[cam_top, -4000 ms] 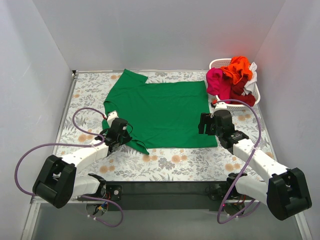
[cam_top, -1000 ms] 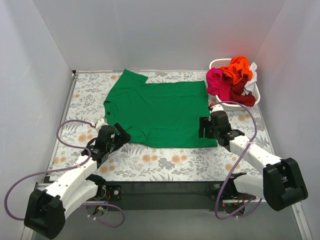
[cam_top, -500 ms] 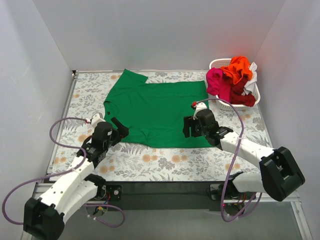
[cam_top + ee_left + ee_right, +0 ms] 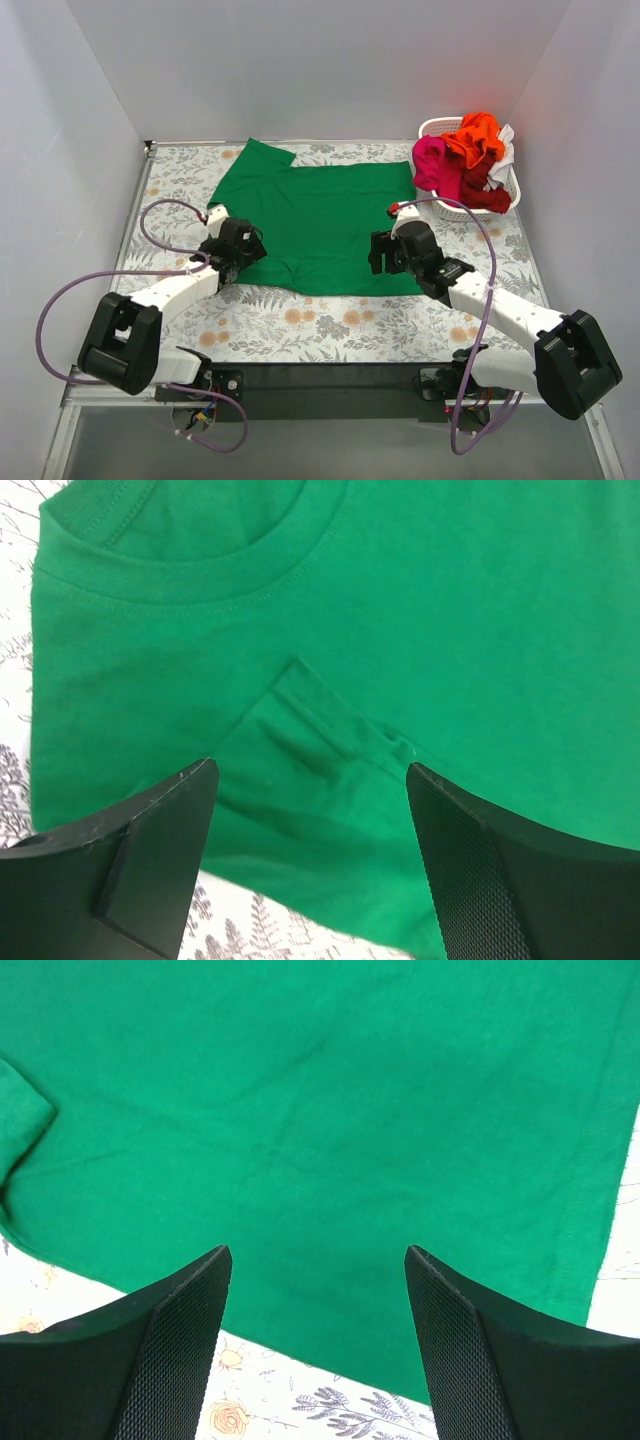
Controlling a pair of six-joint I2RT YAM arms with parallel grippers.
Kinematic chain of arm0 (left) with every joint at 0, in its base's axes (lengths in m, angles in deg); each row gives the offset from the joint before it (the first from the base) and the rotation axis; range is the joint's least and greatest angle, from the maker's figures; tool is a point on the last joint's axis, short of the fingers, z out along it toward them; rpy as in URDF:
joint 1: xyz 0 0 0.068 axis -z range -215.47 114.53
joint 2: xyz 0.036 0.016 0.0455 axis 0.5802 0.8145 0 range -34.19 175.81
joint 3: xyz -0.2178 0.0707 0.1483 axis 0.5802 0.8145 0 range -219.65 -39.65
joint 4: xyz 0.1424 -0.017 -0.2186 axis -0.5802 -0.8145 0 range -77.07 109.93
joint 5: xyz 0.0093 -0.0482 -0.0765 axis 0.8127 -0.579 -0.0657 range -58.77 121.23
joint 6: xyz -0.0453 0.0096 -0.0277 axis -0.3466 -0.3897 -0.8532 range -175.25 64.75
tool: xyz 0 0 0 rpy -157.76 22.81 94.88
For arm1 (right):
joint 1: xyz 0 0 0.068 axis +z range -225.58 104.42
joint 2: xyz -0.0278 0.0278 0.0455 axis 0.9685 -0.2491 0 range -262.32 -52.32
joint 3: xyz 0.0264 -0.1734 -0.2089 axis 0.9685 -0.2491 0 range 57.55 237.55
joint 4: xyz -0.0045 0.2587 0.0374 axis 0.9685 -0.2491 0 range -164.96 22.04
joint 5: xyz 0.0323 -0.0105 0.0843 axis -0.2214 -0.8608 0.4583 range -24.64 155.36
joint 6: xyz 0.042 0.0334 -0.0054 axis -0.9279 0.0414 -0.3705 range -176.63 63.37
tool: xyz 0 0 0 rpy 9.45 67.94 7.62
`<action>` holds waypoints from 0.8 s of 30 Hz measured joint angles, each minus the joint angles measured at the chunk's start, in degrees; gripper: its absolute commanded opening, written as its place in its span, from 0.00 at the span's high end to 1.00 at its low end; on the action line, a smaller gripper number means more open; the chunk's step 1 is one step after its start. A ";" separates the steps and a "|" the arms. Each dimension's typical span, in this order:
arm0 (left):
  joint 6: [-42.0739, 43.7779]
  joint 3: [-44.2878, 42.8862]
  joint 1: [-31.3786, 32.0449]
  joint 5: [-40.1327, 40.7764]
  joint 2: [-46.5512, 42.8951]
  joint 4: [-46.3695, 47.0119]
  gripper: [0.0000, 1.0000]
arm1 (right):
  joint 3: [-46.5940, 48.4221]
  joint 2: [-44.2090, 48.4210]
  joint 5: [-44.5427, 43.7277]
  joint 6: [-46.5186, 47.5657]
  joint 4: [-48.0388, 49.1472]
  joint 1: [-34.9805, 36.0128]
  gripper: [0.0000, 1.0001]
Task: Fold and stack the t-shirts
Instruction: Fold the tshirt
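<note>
Solid green cloth t-shirt [image 4: 320, 215] lies flat on floral-print table [image 4: 330, 325]. Left gripper [image 4: 310, 772], fingers spread, over tucked sleeve near collar. Right gripper [image 4: 317, 1252], fingers spread, over near-right edge. Contact with cloth unclear.

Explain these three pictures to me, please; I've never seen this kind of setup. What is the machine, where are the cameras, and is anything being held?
Two robot arms are bolted at the near edge of a table with a floral cover. The wide picture comes from a fixed camera above and behind them. The other two come from a camera on each wrist, looking down between that arm's own two black fingers. A green t-shirt lies spread flat on the table. At the far right corner a white basket holds bundled shirts: orange, pink, dark red and white. The left gripper is over the green shirt's collar and sleeve, the right gripper over its hem end. Both are open; neither holds anything.
</note>
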 measured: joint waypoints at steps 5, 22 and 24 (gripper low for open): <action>1.95 -1.68 -0.04 2.03 4.37 1.92 0.31 | -0.07 1.03 -1.14 0.07 0.00 0.00 0.36; 4.63 -5.64 -1.07 3.63 13.27 5.55 0.66 | -1.07 1.01 -1.79 0.15 -0.39 0.00 0.36; 4.90 -5.73 -1.09 3.61 13.79 5.84 0.68 | -1.07 0.92 -1.79 0.15 -0.39 0.00 0.36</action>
